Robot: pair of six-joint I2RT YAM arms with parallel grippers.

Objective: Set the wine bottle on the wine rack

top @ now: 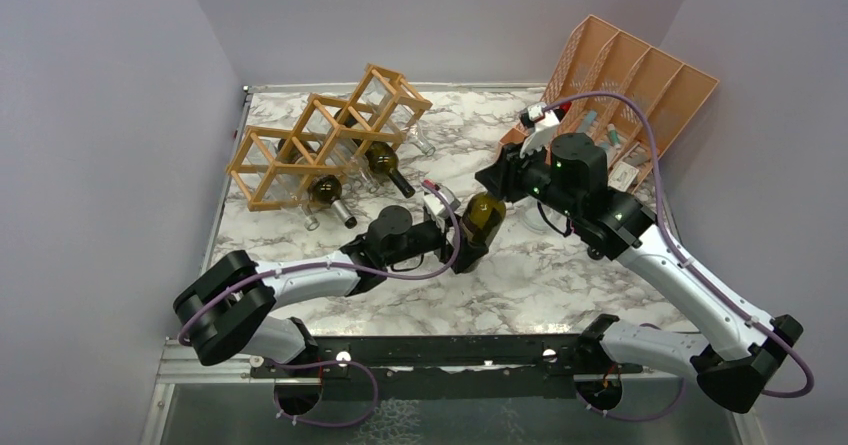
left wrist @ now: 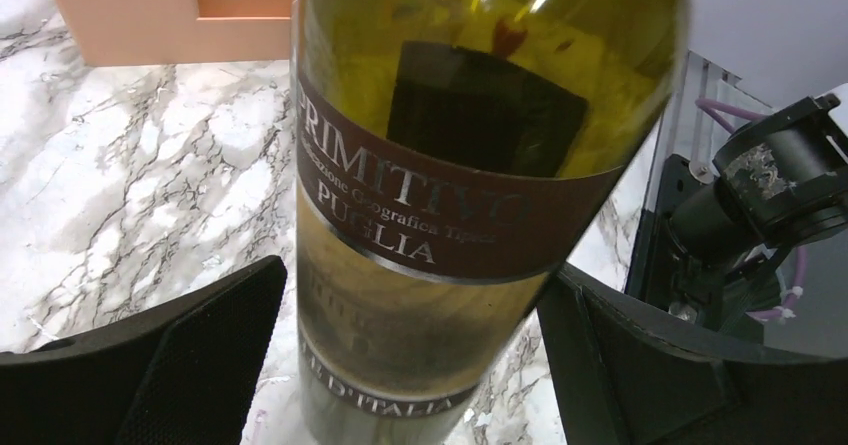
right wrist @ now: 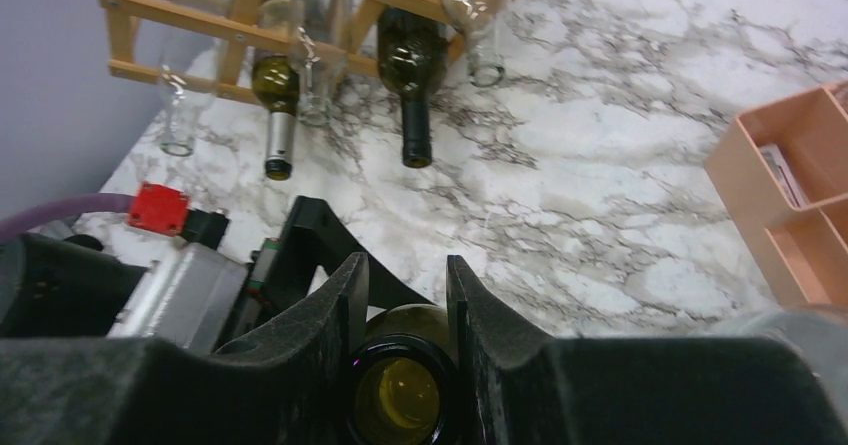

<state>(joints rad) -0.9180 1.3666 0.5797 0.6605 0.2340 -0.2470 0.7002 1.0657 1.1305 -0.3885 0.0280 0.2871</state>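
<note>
The wine bottle [top: 482, 220] is olive-green glass with a brown label and is held above the marble table near its middle. In the right wrist view its open mouth [right wrist: 405, 390] sits between my right gripper's [right wrist: 407, 265] foam pads. My right gripper [top: 497, 187] is shut on the bottle's neck from the side. The left gripper [top: 458, 250] stands open low down, one finger on each side of the bottle's lower body [left wrist: 470, 165]. A gap shows at the left finger [left wrist: 200, 355]. The tan wooden wine rack [top: 320, 135] stands at the back left.
Two dark bottles [top: 385, 162] [top: 328, 193] and some clear glass ones lie in the rack's [right wrist: 200, 25] cells, necks pointing towards the arms. A peach slotted organiser [top: 630, 75] leans at the back right, with small items in front of it. Grey walls close in both sides.
</note>
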